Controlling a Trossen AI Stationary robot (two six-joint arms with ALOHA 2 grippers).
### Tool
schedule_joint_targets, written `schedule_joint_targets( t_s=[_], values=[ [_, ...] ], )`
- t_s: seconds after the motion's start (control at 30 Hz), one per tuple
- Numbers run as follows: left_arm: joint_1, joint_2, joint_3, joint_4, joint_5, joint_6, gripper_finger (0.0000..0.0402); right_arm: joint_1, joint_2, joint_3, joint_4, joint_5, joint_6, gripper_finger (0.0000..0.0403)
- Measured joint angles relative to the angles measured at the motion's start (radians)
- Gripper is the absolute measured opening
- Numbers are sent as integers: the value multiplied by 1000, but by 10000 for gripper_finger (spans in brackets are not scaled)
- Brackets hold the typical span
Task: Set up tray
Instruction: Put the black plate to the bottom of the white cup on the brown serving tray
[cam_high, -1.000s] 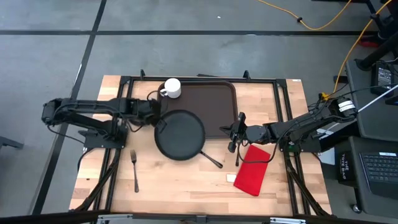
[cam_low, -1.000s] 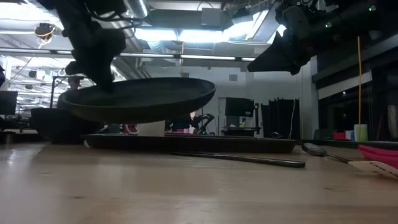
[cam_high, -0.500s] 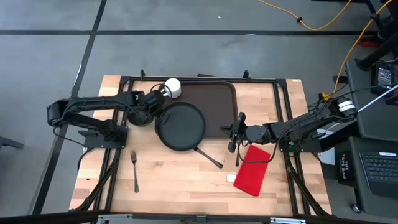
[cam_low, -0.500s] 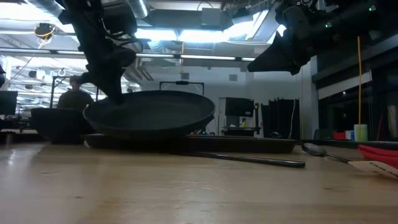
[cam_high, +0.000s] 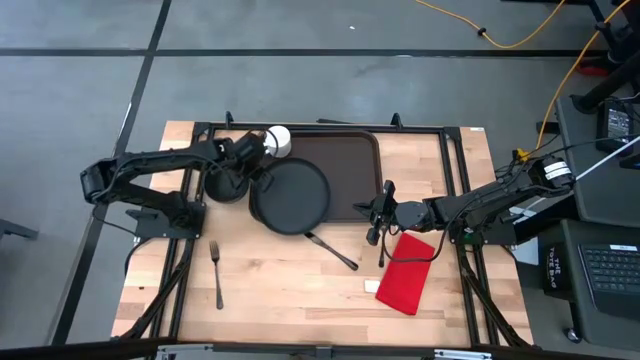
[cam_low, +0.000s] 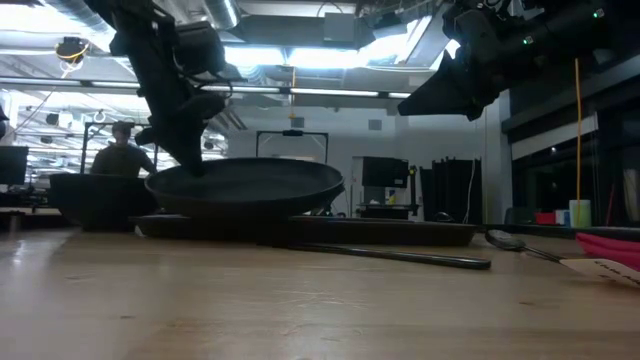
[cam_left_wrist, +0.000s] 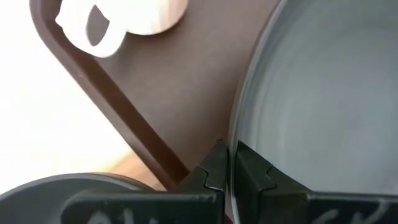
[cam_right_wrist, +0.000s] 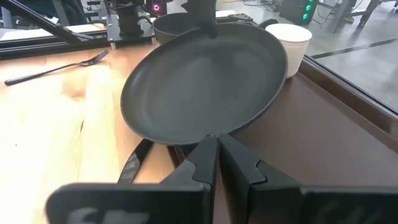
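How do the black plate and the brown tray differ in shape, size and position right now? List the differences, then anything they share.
The plate is round; the tray is rectangular with rounded corners. The plate is smaller; the tray is wider. The plate is gripped at its rim by the left gripper and hangs over the tray's edge; the tray lies flat on the table. Both are dark with raised rims.

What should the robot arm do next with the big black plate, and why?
Probably carry it a bit farther over the tray and lower it flat. The left gripper pinches the plate by its rim, and the plate hangs partly past the tray's near edge, lifted above it, so it isn't set down yet.
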Motion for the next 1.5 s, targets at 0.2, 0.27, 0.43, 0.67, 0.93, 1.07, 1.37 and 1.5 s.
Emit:
schedule_joint_targets(
  t_s=[0.2,0.27,0.43,0.67,0.93,1.07,1.37,1.5],
  values=[
    [53,3,0,0,-6,19,3,0,0,0,0,0,-2,23],
    [69,3,0,1,-6,37,3,0,0,0,0,0,-2,23],
    [106,3,0,2,-10,58,3,0,0,0,0,0,-2,23],
    [139,10,0,5,-17,66,3,0,0,0,0,0,-2,23],
    [140,79,0,9,-13,85,3,0,0,0,0,0,-2,23],
    [139,101,0,14,-12,92,3,0,0,0,0,0,-2,23],
    [139,101,0,52,-31,145,4,-1,0,0,-7,0,-3,23],
    [139,101,0,53,-36,152,4,-1,0,0,-9,2,-3,23]
  ],
)
